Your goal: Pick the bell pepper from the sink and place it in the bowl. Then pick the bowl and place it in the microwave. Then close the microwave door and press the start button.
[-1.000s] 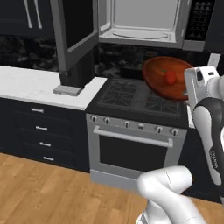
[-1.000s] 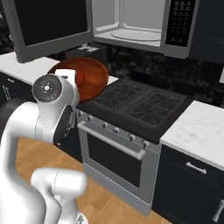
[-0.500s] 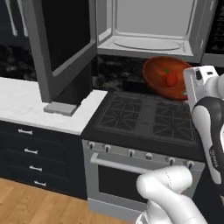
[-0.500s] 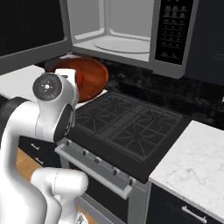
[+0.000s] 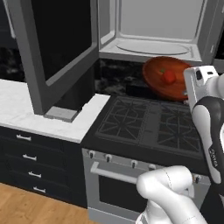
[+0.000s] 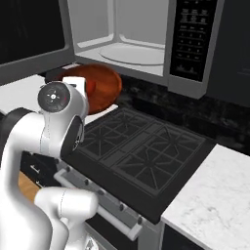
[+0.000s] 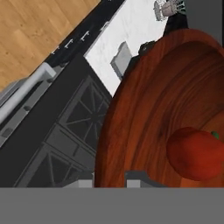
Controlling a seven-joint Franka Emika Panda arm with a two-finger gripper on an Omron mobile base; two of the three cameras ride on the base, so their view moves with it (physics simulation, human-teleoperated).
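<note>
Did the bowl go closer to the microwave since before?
Yes. The bowl, held by the gripper, now sits nearer the microwave opening, just under its floor; the base drove closer too.

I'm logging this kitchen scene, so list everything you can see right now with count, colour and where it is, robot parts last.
bowl: one, reddish-brown, held tilted in the air above the stove, just below the microwave opening.
bell pepper: one, red with a green stem, inside the bowl.
microwave: one, light grey interior with a round turntable, mounted above the stove.
microwave door: one, grey frame with dark glass, swung open to the left.
stove: one, black, with grates, below the microwave.
counter: white, left of the stove; another stretch on its right.
drawers: dark, with silver handles, under the left counter.
floor: wooden.
gripper: one, dark fingertips, at the bowl's rim.
</note>
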